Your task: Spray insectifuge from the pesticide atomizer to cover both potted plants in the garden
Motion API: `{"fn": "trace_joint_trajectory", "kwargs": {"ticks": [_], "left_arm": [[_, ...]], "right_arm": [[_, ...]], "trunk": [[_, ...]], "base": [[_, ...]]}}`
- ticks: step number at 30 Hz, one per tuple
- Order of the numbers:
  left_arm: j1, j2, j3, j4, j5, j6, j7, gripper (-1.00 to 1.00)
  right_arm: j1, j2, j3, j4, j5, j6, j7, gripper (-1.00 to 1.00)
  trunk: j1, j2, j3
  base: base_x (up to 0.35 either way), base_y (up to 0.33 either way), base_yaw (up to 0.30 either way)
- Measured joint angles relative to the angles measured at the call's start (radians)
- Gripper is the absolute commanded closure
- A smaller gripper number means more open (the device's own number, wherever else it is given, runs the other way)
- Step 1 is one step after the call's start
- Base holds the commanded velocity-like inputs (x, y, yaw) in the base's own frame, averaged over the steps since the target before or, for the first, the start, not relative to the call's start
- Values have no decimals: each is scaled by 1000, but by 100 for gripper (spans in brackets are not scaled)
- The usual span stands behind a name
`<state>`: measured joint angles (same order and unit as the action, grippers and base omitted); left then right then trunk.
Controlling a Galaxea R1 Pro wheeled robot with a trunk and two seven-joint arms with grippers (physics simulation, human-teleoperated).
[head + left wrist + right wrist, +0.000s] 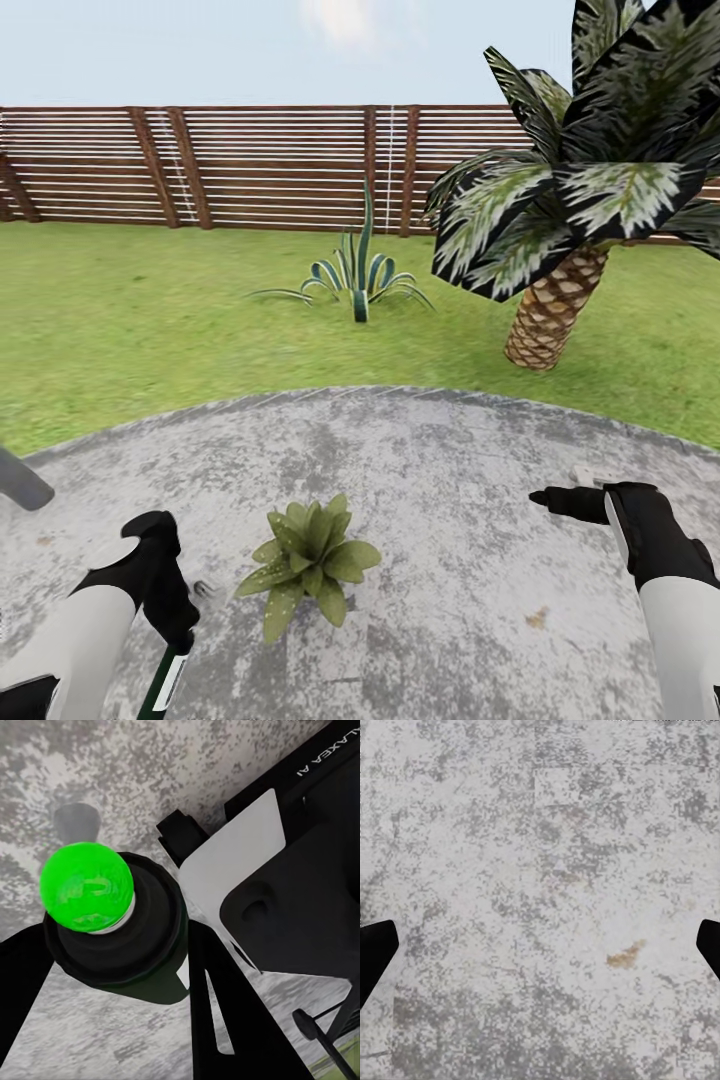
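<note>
Black fingers of the left gripper clamp the pesticide atomizer, its green dot facing the wrist camera; in the head view the bottle hangs at seven o'clock, cut off by the frame edge. One potted plant sits on the mottled grey paving just beside it, near six o'clock in that view, its pot hidden under leaves. Spread wide and holding nothing, the right gripper hovers over bare paving, only its fingertips visible.
</note>
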<state>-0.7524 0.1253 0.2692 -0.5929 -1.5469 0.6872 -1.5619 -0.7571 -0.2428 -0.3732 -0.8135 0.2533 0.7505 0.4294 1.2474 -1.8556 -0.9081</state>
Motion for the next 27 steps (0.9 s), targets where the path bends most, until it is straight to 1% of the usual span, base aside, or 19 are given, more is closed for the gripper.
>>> {"fn": "trace_joint_trajectory", "kwargs": {"ticks": [5,12,16,23,27], "left_arm": [[0,0,0,-1,0,0,0,100],[0,0,0,-1,0,3,0,100],[0,0,0,-1,0,17,0,100],[0,0,1,-1,0,25,0,100],[0,0,-1,-2,0,25,0,100]], "right_arm": [[0,0,0,-1,0,0,0,-100],[0,0,0,0,0,0,0,-100],[0,0,0,0,0,1,0,-100],[0,-1,0,0,1,-1,0,-100],[0,-1,0,0,0,0,0,-100]], "trunk": [[0,0,0],[0,0,0],[0,0,0],[0,0,0],[0,0,0]], "base": [[0,-296,25],[0,-340,191],[0,-304,57],[0,-19,8],[0,0,186]]}}
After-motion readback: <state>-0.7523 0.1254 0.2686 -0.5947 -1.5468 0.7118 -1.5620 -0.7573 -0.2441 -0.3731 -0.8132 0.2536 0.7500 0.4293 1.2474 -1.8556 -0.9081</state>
